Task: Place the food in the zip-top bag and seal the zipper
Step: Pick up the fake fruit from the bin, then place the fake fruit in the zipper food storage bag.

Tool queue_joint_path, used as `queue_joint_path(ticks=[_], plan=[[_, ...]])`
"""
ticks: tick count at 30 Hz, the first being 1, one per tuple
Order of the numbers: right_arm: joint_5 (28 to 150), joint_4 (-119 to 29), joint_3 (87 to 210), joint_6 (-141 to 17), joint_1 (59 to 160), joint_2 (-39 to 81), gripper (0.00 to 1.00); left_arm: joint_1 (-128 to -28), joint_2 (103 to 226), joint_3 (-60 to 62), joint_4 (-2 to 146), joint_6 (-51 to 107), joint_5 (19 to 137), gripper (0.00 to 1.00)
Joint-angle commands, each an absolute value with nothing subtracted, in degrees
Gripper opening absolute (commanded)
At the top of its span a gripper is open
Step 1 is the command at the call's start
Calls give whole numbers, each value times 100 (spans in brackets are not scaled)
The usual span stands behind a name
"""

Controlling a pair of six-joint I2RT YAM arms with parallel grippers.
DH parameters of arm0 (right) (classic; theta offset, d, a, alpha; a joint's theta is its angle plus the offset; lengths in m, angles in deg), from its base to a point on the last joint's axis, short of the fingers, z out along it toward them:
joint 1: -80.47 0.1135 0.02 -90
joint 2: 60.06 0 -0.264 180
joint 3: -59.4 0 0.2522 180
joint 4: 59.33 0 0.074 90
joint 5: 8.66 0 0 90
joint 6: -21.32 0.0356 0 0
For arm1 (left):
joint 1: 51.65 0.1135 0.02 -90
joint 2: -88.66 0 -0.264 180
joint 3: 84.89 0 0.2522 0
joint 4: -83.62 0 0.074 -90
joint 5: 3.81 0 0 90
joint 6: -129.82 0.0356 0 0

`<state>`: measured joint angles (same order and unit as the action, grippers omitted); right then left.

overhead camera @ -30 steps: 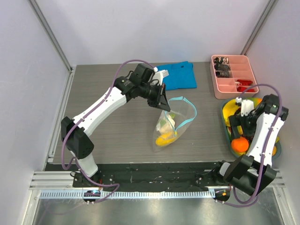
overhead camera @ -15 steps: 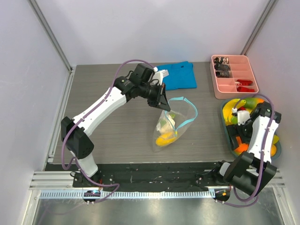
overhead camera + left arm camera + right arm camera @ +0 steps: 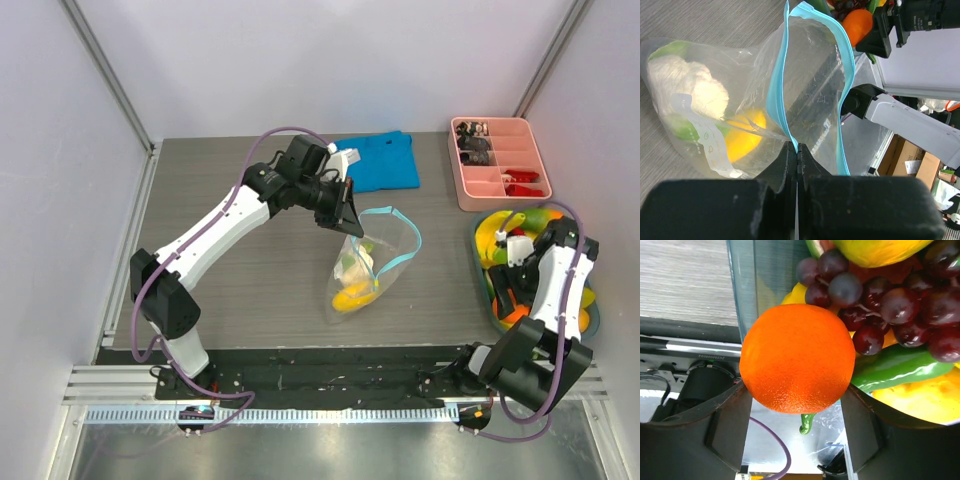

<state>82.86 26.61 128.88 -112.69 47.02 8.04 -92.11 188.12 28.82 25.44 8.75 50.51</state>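
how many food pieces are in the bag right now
2: a white cauliflower at the bag's closed end, and a yellow piece right beside it. More may be hidden behind the label.

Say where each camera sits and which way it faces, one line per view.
Top: above and behind the bases, looking down on the table; left arm and right arm show.
Left wrist: on the left arm, looking along the shut left hand at the bag, whose zipper it pinches.
Right wrist: on the right arm, looking into the bowl; the right hand clasps the orange.
Shared: both wrist views show the orange.
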Motion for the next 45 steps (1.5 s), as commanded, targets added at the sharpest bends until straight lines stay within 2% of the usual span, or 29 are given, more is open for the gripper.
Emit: queue_joint_path(ticks=[1,6,12,20,26,27,34,37,38,41,43,45], plan=[[8652,2921,13625,-11263,4716,858,55,-9225,18605,2854,2776,888,4883,0],[9109,3396,14434,-11158,4821,920,50,-9225,18622,2837,2811,870,4866,0],[10189,4020,15716,-10991,5199,1218,49,-9217,18648,2828,2794,897,4883,0],[11823,4047,17333,-10086,6587,1596,48,-9199,18710,2881,2688,914,4954,0],[12467,3284,17442,-9069,7790,1659,47,-9181,18684,2854,2680,905,4963,0],[12485,3135,17354,-8953,8227,1623,47,-9190,18692,2837,2680,905,4963,0],[12380,2632,16913,-8749,9118,1588,49,-9094,18701,2784,2697,835,4892,0],[12039,2711,16887,-8977,9443,1719,59,-9067,18719,2801,2767,774,4866,0],[11984,2764,16870,-9039,9645,1763,73,-9067,18727,2810,2767,765,4866,0],[11809,2878,16861,-9215,9874,1834,93,-9058,18745,2810,2776,765,4857,0],[11791,2861,16896,-9163,9884,1825,100,-9067,18736,2793,2750,774,4875,0],[11616,2835,16983,-9057,9867,1808,100,-9058,18728,2749,2759,774,4857,0]])
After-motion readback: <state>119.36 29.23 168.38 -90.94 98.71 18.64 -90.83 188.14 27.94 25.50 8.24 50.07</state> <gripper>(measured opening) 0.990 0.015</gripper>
